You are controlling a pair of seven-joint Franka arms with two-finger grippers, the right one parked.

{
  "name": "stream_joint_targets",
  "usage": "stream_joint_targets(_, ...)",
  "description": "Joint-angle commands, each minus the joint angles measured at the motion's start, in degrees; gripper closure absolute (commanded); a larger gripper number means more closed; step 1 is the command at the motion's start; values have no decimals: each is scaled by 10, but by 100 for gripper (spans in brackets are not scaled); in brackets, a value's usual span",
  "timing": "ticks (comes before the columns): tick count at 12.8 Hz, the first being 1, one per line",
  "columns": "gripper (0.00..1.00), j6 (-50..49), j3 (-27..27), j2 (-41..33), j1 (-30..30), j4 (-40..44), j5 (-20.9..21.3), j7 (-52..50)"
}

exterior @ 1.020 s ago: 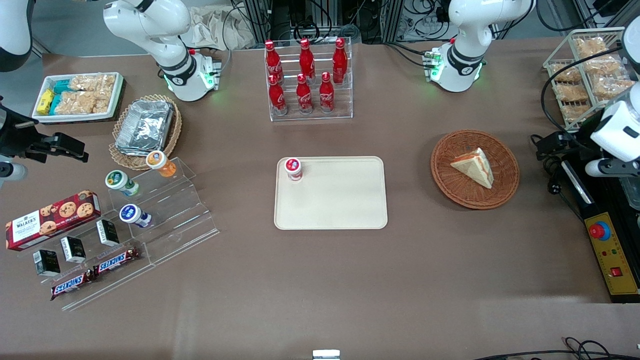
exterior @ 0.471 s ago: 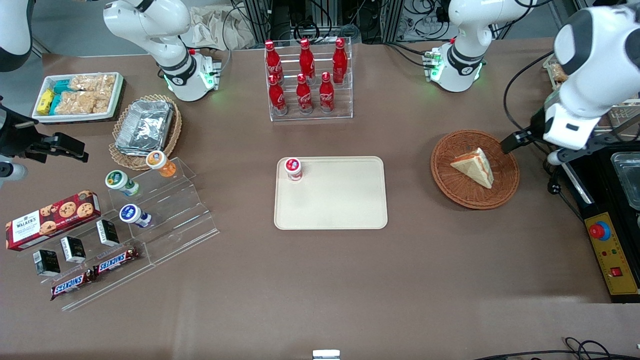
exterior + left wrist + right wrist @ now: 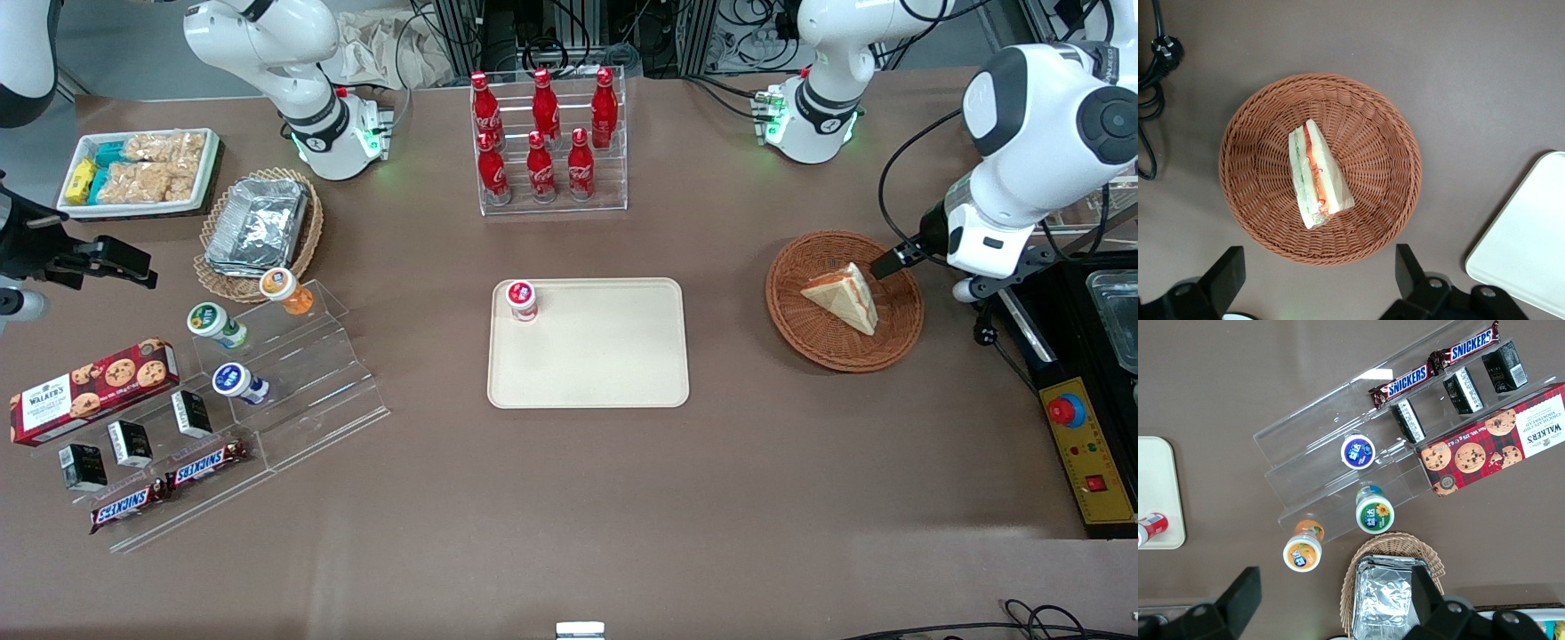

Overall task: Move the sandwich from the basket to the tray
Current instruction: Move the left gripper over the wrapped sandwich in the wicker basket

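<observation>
The sandwich [image 3: 843,296] [image 3: 1315,177], a white-bread wedge with orange-red filling, lies in the round reddish-brown wicker basket [image 3: 782,302] [image 3: 1405,167]. My left gripper [image 3: 892,262] [image 3: 1317,277] hovers over the basket's rim on the working arm's side, open, with nothing between its fingers [image 3: 1225,275]. The sandwich sits apart from it, ahead of the fingertips. The beige tray [image 3: 605,356] [image 3: 1525,247] lies flat at mid-table, beside the basket toward the parked arm's end. A small red-capped bottle [image 3: 521,300] stands in one of its corners.
A clear rack of red cola bottles [image 3: 547,142] stands farther from the front camera than the tray. A black cable with plug [image 3: 1151,67] lies beside the basket. A yellow control box [image 3: 1089,453] sits at the working arm's table edge. Acrylic steps with snacks [image 3: 267,382] are toward the parked arm's end.
The left arm has swung in from the table's edge toward the basket, and its gripper now hangs over the basket's rim. The sandwich, basket and tray have not moved.
</observation>
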Motion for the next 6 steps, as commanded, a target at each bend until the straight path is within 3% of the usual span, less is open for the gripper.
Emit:
stream_joint_targets(1, 0, 9, -1, -4, 1, -3, -9, -6)
stream_joint_targets(6, 0, 21, -1, 0, -1, 0, -8, -3)
